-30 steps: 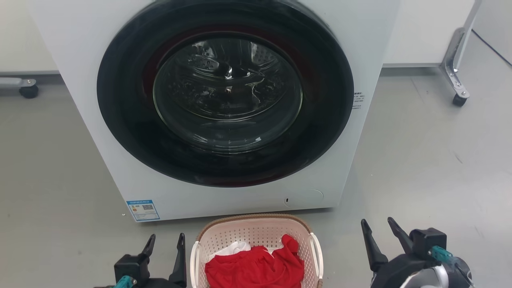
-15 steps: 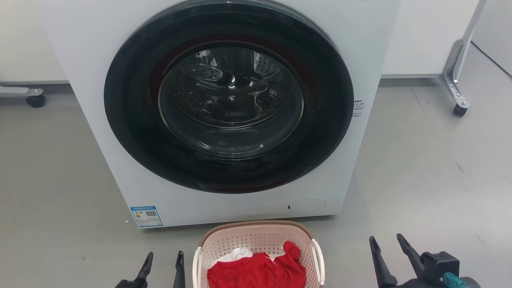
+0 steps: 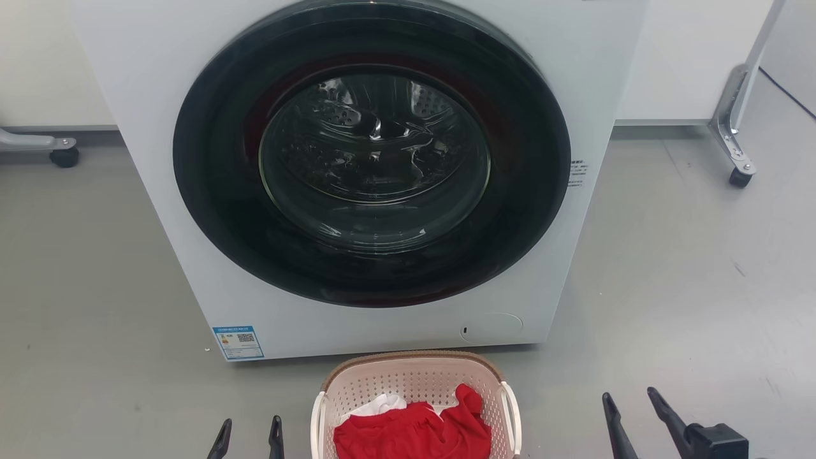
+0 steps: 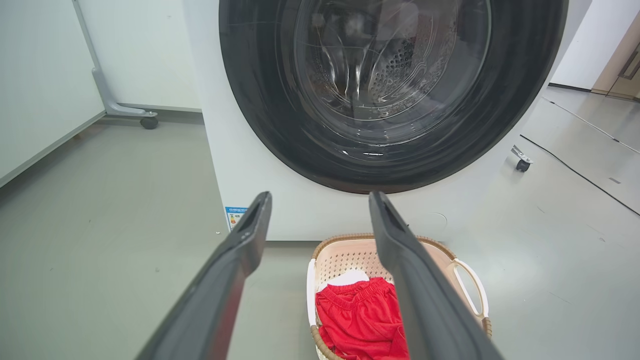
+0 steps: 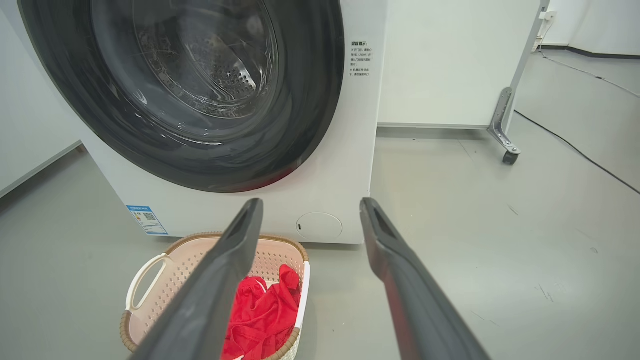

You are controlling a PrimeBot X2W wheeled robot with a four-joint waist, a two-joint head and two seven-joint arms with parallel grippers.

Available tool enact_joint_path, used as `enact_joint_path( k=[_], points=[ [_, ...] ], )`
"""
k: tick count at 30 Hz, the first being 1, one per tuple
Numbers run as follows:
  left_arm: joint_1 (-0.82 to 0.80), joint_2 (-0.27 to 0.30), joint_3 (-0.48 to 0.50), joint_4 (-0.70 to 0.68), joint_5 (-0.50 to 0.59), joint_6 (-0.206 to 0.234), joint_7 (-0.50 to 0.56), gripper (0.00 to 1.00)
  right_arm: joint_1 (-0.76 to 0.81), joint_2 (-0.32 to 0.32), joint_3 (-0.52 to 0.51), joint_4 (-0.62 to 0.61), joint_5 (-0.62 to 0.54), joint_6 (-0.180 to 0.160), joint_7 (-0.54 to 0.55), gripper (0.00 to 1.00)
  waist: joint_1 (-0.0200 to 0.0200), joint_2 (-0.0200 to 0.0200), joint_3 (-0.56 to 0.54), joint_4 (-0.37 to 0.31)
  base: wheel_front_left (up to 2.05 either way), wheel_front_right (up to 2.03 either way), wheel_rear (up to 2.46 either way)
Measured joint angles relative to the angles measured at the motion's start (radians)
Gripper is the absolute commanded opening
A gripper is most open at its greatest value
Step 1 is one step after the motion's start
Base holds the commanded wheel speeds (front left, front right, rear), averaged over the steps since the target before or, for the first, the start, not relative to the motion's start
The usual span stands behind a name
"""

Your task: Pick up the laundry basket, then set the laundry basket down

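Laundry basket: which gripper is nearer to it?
Left. The left gripper is close beside the laundry basket, on its left; the right gripper stands farther off on its right. Both are open.

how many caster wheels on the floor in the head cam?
2. One small black caster wheel left of the white front-loading washing machine, by the wall; another under the angled metal leg on the right. Others may be hidden behind the washer.
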Motion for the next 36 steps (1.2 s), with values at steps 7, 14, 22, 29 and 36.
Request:
enact_joint_path(
  k=[7,14,22,29,36],
  points=[
    [0.009,-0.005,0.014,-0.022,0.009,0.0,0.0,1.0,0.011,-0.003,-0.063,-0.04,-0.027,0.0,0.0,1.0,0.0,0.0,0.003,0.002,0.0,0.0,0.0],
    [0.018,-0.011,0.028,-0.045,0.015,0.0,0.0,1.0,0.022,0.012,-0.105,-0.079,-0.069,0.0,0.0,1.0,0.0,0.0,0.009,0.002,0.0,0.0,0.0],
    [0.029,-0.015,0.047,-0.071,0.018,0.001,0.0,1.0,0.045,0.03,-0.133,-0.11,-0.089,0.0,0.0,1.0,0.0,0.0,0.015,0.011,0.0,0.0,0.0],
    [0.03,-0.018,0.047,-0.079,0.027,0.001,0.0,1.0,0.052,0.042,-0.146,-0.121,-0.113,0.0,0.0,1.0,0.0,0.0,0.02,0.014,0.0,0.0,0.0],
    [0.03,-0.019,0.047,-0.081,0.043,0.001,0.0,1.0,0.061,0.046,-0.156,-0.125,-0.122,0.0,0.0,1.0,0.0,0.0,0.022,0.015,0.0,0.0,0.0]
  ],
)
